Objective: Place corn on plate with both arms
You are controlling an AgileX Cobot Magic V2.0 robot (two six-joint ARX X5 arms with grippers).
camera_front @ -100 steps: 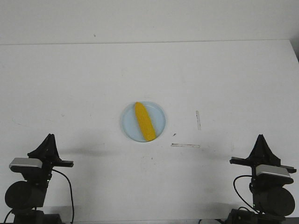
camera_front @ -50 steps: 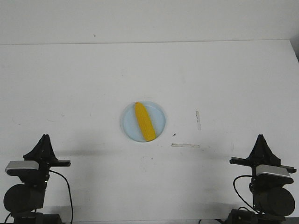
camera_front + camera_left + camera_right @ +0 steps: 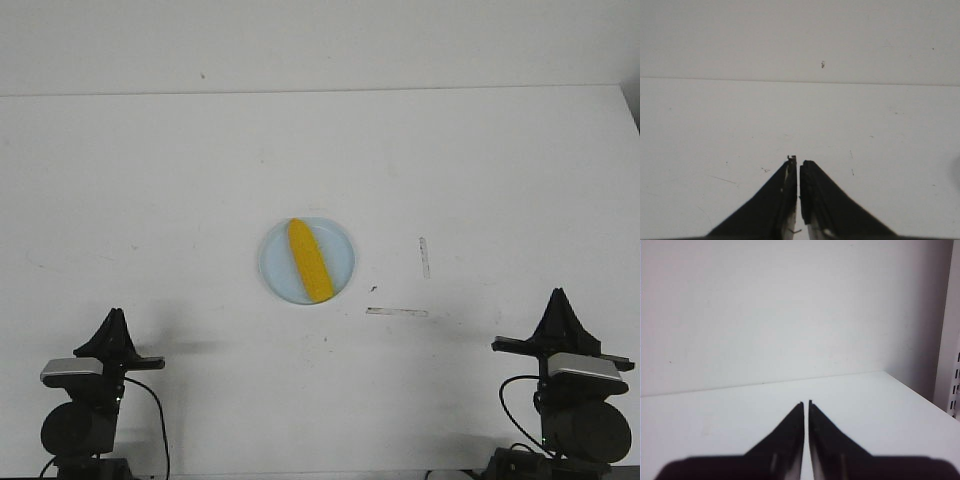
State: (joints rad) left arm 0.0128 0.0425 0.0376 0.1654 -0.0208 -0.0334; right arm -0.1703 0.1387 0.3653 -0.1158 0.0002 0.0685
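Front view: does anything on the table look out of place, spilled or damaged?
Nothing stands out. The corn lies fully inside the plate, set diagonally. Both tools, left and right, are shut and away from it. The table shows only faint scuff marks.

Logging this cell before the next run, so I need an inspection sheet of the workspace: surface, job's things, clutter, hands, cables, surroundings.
Surface: white table, faint scuffs and two short tape-like marks to the right of the plate.
Job's things: corn lies on the plate, inside its rim, tapered tip pointing away from the robot.
Clutter: nothing seen.
Hands: left hand shut, empty, near the table's front edge; right hand shut, empty, likewise.
Cables: black cable loops beside the left arm's base; another beside the right.
Surroundings: plain white wall behind the table.
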